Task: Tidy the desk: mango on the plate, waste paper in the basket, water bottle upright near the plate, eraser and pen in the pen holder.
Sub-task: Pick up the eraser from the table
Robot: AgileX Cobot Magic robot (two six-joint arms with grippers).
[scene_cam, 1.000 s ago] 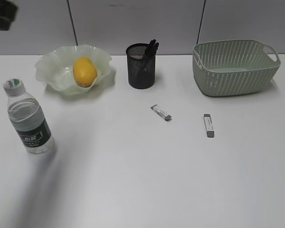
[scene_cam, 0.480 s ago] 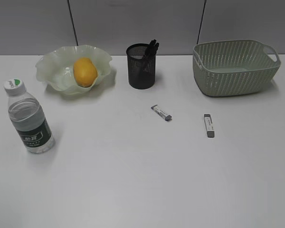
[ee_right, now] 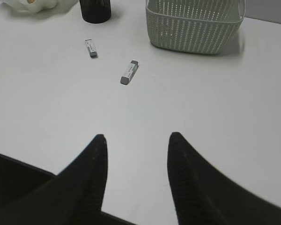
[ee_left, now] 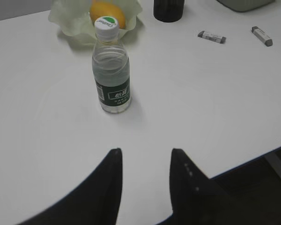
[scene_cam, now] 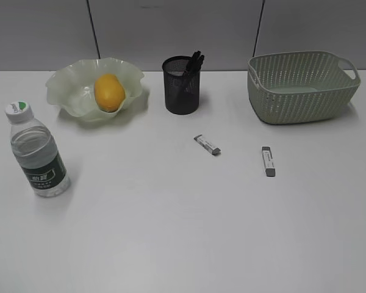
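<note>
Two erasers [ee_right: 129,72] beyond right gripper [ee_right: 136,143]

- Far left of the desk [scene_cam: 171,232] there's the plate [scene_cam: 67,91], with the mango [scene_cam: 108,92] sitting in it.
- Water bottle [scene_cam: 36,151] stands upright on the left, nearer than the plate and well apart from it.
- Pen holder [scene_cam: 182,85] is at the far middle, just right of the plate, pens [scene_cam: 194,63] sticking out of it.
- Basket [scene_cam: 302,85] is far right.
- Two erasers lie flat mid-desk: one eraser [scene_cam: 207,144] nearer than the pen holder, the other eraser [scene_cam: 268,161] off to its right, nearer than the basket.
</note>
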